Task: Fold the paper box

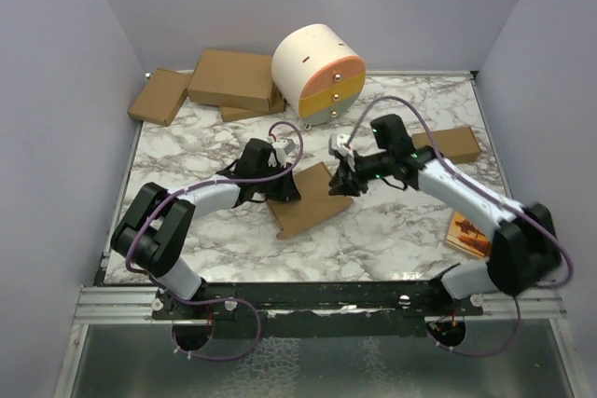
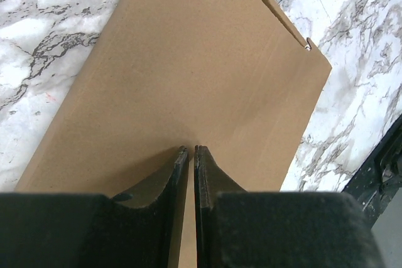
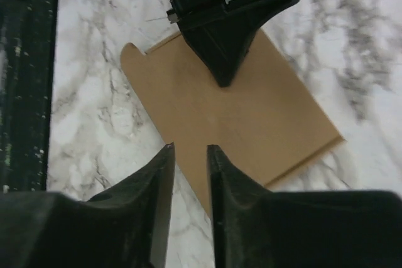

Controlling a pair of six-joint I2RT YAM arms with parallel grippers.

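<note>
Grey-veined marble table [image 1: 392, 240] between lilac walls. The paper box [image 1: 312, 207] lies flat on it, folded into a thin brown slab. My left gripper [image 2: 190, 150] reaches in over the box's left end, fingers pressed almost together with only a slit between them, tips down against the cardboard, clasping nothing. My right gripper [image 3: 190, 149] hangs over the box's right edge, its jaws a narrow gap apart and empty. Beyond the box stand brown cartons [image 1: 233, 79] and a round white drawer unit [image 1: 319, 72]
</note>
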